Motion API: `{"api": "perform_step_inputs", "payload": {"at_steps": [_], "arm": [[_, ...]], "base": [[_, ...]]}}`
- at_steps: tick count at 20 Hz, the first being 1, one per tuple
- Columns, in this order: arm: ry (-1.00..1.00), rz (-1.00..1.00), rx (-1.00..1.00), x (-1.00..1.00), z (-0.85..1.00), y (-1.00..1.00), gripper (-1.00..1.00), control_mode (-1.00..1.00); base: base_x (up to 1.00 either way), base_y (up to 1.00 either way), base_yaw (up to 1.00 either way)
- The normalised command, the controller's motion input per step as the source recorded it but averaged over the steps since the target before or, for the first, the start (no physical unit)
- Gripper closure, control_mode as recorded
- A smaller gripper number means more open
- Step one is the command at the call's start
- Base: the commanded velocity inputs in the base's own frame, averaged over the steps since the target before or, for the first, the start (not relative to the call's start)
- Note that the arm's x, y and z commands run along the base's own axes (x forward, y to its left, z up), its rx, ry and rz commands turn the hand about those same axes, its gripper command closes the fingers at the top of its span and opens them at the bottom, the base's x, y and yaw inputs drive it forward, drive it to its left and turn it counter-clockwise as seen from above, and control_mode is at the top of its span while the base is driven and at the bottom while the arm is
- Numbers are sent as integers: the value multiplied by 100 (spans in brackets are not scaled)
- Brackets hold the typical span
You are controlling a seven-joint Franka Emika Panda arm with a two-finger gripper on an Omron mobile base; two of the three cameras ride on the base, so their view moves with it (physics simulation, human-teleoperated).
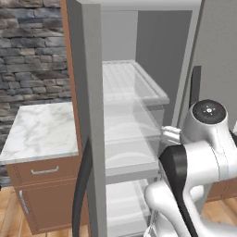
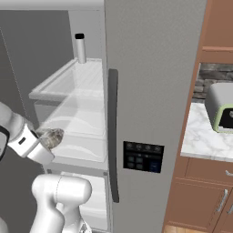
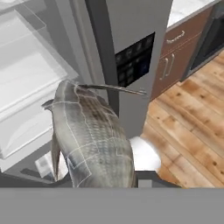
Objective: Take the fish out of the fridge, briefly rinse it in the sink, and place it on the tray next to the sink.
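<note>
The fish (image 3: 94, 135) is grey-brown and scaly, with a thin fin sticking out sideways. It lies close before the hand camera, tail end away, hanging in the air in front of the fridge (image 3: 131, 39). My gripper (image 2: 49, 139) is shut on the fish just outside the open left half of the fridge (image 1: 129, 88), level with its lower drawers. In the hand view the fish covers my fingertips. The sink and the tray are out of view.
White shelves (image 2: 77, 82) and clear drawers fill the open fridge; a grey bottle (image 2: 80, 48) stands on an upper shelf. The right door (image 2: 150, 91) is closed, with a dark handle (image 2: 113, 132). A marble counter (image 1: 41, 129) lies to the left, and another, with a green appliance (image 2: 220, 107), to the right.
</note>
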Motion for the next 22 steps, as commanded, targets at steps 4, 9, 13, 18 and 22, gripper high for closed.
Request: {"api": "perform_step_inputs", "payload": {"at_steps": [4, 9, 13, 18, 22], "arm": [[0, -2, 3, -25, -5, 0, 100, 100], [0, 0, 0, 0, 0, 0, 100, 100], [0, 0, 0, 0, 0, 0, 100, 100], [0, 0, 0, 0, 0, 0, 100, 100], [0, 0, 0, 0, 0, 0, 100, 100]], "base": [[-74, -22, -27], [-84, -56, -60], [-29, -62, -75], [7, -83, -82], [40, -60, -83]]}}
